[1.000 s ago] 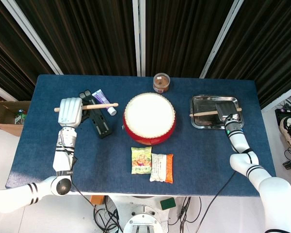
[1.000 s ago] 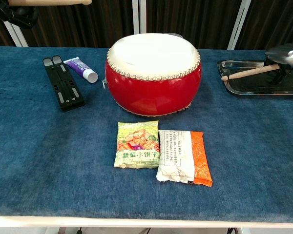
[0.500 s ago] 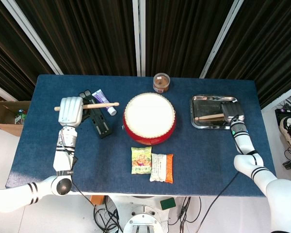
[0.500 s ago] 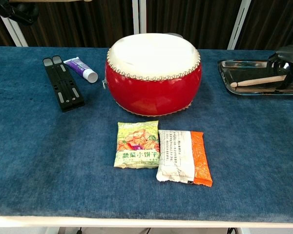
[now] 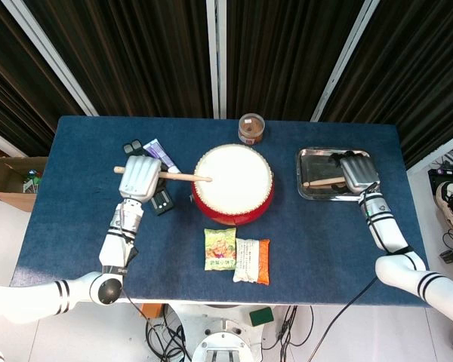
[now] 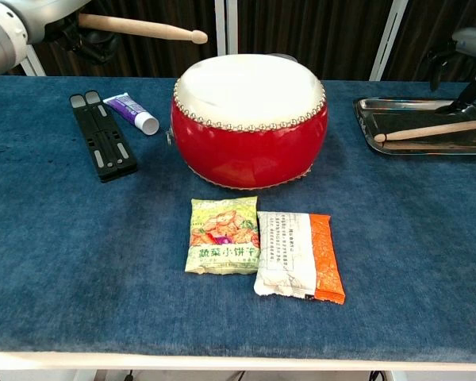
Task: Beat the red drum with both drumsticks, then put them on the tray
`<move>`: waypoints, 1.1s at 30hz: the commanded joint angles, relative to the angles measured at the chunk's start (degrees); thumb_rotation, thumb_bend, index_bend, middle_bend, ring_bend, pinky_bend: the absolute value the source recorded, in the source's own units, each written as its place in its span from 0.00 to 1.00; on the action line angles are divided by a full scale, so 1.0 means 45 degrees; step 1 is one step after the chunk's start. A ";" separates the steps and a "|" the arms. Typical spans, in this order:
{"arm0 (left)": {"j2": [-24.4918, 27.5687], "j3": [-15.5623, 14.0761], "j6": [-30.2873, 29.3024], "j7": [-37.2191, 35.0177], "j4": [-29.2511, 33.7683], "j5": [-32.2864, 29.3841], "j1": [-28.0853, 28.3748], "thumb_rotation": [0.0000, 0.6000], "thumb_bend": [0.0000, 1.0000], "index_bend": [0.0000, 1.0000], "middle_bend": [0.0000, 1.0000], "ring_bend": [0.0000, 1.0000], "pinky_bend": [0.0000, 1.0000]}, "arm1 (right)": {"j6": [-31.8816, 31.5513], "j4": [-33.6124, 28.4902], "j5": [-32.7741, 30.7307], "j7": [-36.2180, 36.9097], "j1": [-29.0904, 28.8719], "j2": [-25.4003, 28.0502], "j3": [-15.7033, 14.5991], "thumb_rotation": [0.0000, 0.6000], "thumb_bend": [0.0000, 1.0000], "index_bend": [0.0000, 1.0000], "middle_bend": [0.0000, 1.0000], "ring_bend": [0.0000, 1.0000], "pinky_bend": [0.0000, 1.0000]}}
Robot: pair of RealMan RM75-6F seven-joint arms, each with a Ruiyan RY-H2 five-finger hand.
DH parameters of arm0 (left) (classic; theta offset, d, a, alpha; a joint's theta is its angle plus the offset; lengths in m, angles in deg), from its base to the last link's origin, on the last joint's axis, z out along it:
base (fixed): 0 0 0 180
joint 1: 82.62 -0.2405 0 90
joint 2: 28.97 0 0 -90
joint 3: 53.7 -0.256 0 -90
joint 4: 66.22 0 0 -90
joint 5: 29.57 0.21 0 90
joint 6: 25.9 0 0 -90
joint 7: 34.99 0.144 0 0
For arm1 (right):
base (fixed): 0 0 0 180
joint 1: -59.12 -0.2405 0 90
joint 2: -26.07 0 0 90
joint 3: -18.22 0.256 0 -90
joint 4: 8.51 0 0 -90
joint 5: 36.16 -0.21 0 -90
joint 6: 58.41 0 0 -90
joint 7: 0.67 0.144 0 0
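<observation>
The red drum (image 5: 232, 183) with its white skin stands mid-table, also seen in the chest view (image 6: 250, 119). My left hand (image 5: 142, 178) grips one wooden drumstick (image 5: 183, 177) just left of the drum. The stick is held level in the air, its tip over the drum's left rim (image 6: 197, 36). The second drumstick (image 6: 432, 131) lies on the metal tray (image 5: 317, 160) at the right. My right hand (image 5: 359, 172) hovers above the tray's right part, raised off the stick with its fingers apart and holding nothing.
A black folding stand (image 6: 103, 135) and a purple-and-white tube (image 6: 132, 111) lie left of the drum, under my left arm. Two snack packets (image 6: 262, 250) lie in front of the drum. A small brown jar (image 5: 251, 128) stands behind it.
My left hand has swung right with its drumstick, bringing the tip to the drum's left rim. My right hand has let go of its stick, now lying on the tray, and lifted.
</observation>
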 commanded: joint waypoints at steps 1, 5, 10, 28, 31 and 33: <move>-0.0176 0.0261 0.0137 0.0318 0.0079 -0.0379 0.0336 1.00 0.56 1.00 1.00 1.00 1.00 | -0.1464 -0.4899 -0.0147 -0.0607 0.0498 0.2799 0.0849 1.00 0.23 0.37 0.45 0.24 0.38; -0.0423 0.0480 0.0105 0.0699 0.0186 -0.0746 0.0717 1.00 0.56 1.00 1.00 1.00 1.00 | -0.1406 -0.7359 -0.1151 -0.1670 0.0018 0.3714 0.1388 1.00 0.25 0.41 0.47 0.25 0.41; -0.0863 0.0611 0.0015 0.1221 0.0110 -0.1166 0.1190 1.00 0.56 1.00 1.00 1.00 1.00 | -0.1253 -0.9345 -0.3232 -0.3347 -0.1209 0.4041 0.1886 1.00 0.25 0.43 0.49 0.27 0.43; -0.1777 0.0889 -0.0453 0.2438 -0.0457 -0.2327 0.2290 1.00 0.55 1.00 1.00 1.00 1.00 | -0.4036 -0.9376 -0.9226 -0.8181 -0.5921 0.0845 0.1829 1.00 0.23 0.48 0.52 0.30 0.46; -0.1855 0.0874 -0.0526 0.2520 -0.0493 -0.2425 0.2381 1.00 0.55 1.00 1.00 1.00 1.00 | -0.4349 -0.8992 -0.9566 -0.8428 -0.6349 0.0348 0.1844 1.00 0.27 0.49 0.52 0.30 0.46; -0.1884 0.0874 -0.0554 0.2517 -0.0497 -0.2445 0.2421 1.00 0.55 1.00 1.00 1.00 1.00 | -0.4490 -0.8741 -0.9679 -0.8529 -0.6527 0.0104 0.1832 1.00 0.30 0.50 0.52 0.31 0.46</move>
